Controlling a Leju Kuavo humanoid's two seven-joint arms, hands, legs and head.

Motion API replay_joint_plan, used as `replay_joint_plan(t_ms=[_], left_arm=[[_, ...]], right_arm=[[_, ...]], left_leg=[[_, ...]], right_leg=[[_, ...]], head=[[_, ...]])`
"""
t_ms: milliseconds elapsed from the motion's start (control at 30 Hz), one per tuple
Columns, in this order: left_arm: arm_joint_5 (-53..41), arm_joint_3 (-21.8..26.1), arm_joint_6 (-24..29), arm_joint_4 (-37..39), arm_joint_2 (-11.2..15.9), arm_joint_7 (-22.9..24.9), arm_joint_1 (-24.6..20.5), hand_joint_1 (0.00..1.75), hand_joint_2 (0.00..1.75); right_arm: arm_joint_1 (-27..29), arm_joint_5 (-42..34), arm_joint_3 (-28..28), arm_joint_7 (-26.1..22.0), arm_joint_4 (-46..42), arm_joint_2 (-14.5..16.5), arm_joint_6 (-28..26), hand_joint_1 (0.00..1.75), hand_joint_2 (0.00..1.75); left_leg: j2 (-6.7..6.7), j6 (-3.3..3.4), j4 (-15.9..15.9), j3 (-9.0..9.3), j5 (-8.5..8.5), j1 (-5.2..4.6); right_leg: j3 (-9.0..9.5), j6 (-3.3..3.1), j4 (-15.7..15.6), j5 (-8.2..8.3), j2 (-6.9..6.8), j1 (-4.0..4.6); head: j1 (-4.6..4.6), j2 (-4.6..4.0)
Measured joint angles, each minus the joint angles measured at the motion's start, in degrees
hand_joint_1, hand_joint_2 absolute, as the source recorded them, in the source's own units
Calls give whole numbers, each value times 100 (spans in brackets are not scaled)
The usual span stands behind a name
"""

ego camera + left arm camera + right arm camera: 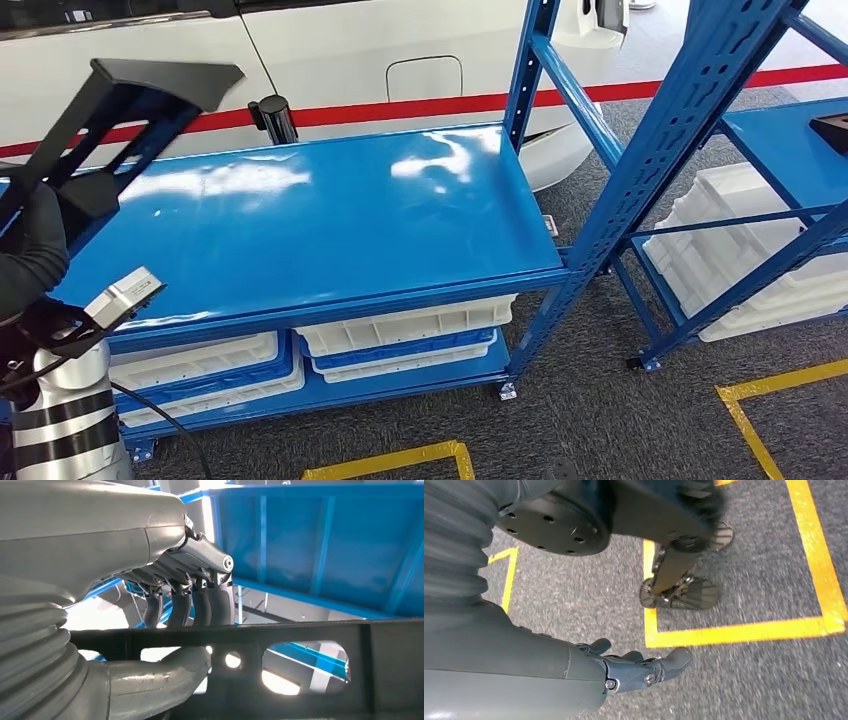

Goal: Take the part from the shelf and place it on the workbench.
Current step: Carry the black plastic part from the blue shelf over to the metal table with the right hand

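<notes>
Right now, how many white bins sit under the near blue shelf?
4 at least: a bin at the left above another, a stack at the right. More may be hidden.

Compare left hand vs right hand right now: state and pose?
The left hand grips the black part, fingers wrapped over its bar and thumb under it; the right hand holds nothing, fingers loosely extended. The left hand is raised beside the blue shelf; the right hand hangs low over the grey carpet with its yellow floor tape. Both have the same grey ribbed wrist cover and darker fingers.
</notes>
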Motion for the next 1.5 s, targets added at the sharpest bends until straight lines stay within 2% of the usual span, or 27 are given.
replay_joint_plan(t_ms=[67,167,233,300,367,400,433,500,567,633,700,767,833,867,900,933,1000,1033,1100,1167,1200,1233,1300,1333,1367,1433,1500], left_arm=[[-26,-24,0,-51,35,-3,-7,175,175],[-42,-49,4,-124,98,-5,-16,175,175],[-44,-65,2,-154,139,-2,-33,175,175],[-47,-93,0,-171,160,2,-53,175,175],[-51,-119,0,-178,172,3,-58,175,175],[-52,-127,0,-185,179,2,-58,175,175],[-51,-135,0,-197,187,2,-61,175,175],[-47,-141,0,-240,203,2,-82,175,175],[-51,-156,0,-290,209,2,-104,175,175],[-75,-174,0,-327,217,2,-107,175,175],[-93,-196,0,-356,225,2,-119,175,175],[-96,-218,0,-381,228,2,-131,175,175],[-96,-226,0,-394,232,2,-130,175,175],[-96,-228,0,-396,233,2,-129,175,175],[-96,-228,0,-396,235,2,-127,175,175],[-97,-229,0,-399,238,2,-127,175,175],[-101,-233,0,-420,246,2,-129,175,175],[-103,-238,0,-439,250,2,-132,175,175],[-117,-260,0,-479,263,2,-140,175,175],[-151,-287,0,-514,288,2,-147,175,175],[-165,-297,1,-531,308,2,-153,175,175],[-179,-303,1,-546,333,2,-166,175,175],[-194,-318,2,-562,384,2,-189,175,175],[-204,-326,1,-563,401,2,-194,175,175],[-208,-333,1,-564,415,2,-192,175,175],[-215,-350,0,-580,438,2,-191,175,175],[-223,-374,0,-608,458,2,-197,175,175]], right_arm=[[-21,6,1,2,5,0,2,0,175],[-59,17,2,4,8,-6,3,0,175],[-94,18,2,4,8,-8,5,0,175],[-122,18,2,4,8,-10,8,0,175],[-134,19,2,3,8,-11,10,0,175],[-139,19,2,2,8,-12,10,0,175],[-147,19,2,1,8,-12,10,0,175],[-174,19,2,-4,8,-16,11,0,175],[-201,17,2,-9,8,-24,17,0,175],[-207,16,2,-13,8,-27,23,0,175],[-201,16,2,-14,8,-34,27,0,175],[-199,17,2,-16,8,-42,34,0,175],[-200,17,2,-17,8,-41,42,0,175],[-200,17,2,-17,8,-40,43,0,175],[-201,17,2,-17,8,-41,43,0,175],[-202,17,2,-17,8,-42,43,0,175],[-214,16,2,-17,7,-58,44,0,175],[-220,15,2,-17,6,-67,48,0,175],[-228,13,2,-18,4,-73,55,0,175],[-225,6,2,-18,5,-47,64,0,175],[-226,2,2,-18,7,-36,68,0,175],[-228,-5,2,-19,8,-27,73,0,175],[-229,-15,2,-20,8,-18,83,0,175],[-224,-19,2,-20,8,-14,89,0,175],[-218,-20,2,-20,8,-8,95,0,175],[-204,-21,2,-20,8,0,104,0,175],[-197,-24,2,-20,7,-4,106,0,175]], left_leg=[[-27,-94,75,-64,-7,-8],[-31,-186,153,-147,-23,0],[104,-221,492,-292,-305,15],[216,-238,1231,-565,-767,15],[227,-243,1777,-719,-984,17],[234,-239,1754,-648,-928,19],[246,-233,1508,-464,-782,23],[281,-236,725,37,-494,27],[288,-228,278,278,-402,3],[275,-171,243,231,-376,-39],[280,-63,233,144,-297,-52],[284,57,220,25,-195,-60],[279,120,223,-112,-99,-95],[275,133,225,-177,-52,-117],[269,142,226,-235,-7,-141],[262,148,227,-286,35,-167],[250,148,228,-360,110,-209],[250,137,230,-386,145,-224],[255,94,224,-420,229,-228],[254,38,217,-450,292,-225],[251,4,254,-481,237,-227],[250,-34,382,-534,81,-223],[253,-127,960,-707,-430,-173],[254,-176,1335,-797,-649,-129],[255,-226,1630,-844,-749,-84],[265,-331,1690,-689,-597,14],[284,-473,1069,-213,-354,105]], right_leg=[[182,-34,-367,99,54,1],[114,-167,-337,115,50,-1],[59,-282,-338,161,7,-11],[3,-372,-335,201,-42,17],[-47,-408,-331,234,-97,44],[-65,-412,-329,250,-120,51],[-75,-406,-327,264,-137,52],[-93,-370,-316,292,-158,65],[-119,-298,-308,340,-169,92],[-144,-198,-325,407,-179,100],[-234,-155,-245,327,-172,85],[-461,-215,236,-49,-147,86],[-716,-269,1005,-454,-127,108],[-770,-264,1274,-537,-121,122],[-722,-247,1341,-516,-117,141],[-570,-234,1193,-421,-114,167],[-24,-295,424,-222,-93,251],[245,-354,14,-188,-91,290],[526,-438,-436,-177,-88,351],[508,-464,-508,-98,-100,314],[484,-492,-538,-53,-109,277],[448,-532,-564,3,-123,238],[351,-586,-576,101,-150,210],[295,-589,-567,145,-163,205],[237,-576,-555,184,-173,195],[116,-521,-498,243,-190,147],[-16,-461,-387,276,-199,97]], head=[[2,0],[-36,0],[-76,0],[-104,0],[-107,0],[-109,0],[-108,0],[-115,0],[-117,1],[-110,1],[-107,0],[-90,0],[-78,0],[-78,0],[-79,0],[-78,0],[-82,0],[-86,0],[-85,0],[-69,0],[-67,0],[-83,0],[-113,0],[-125,0],[-126,0],[-130,0],[-140,0]])
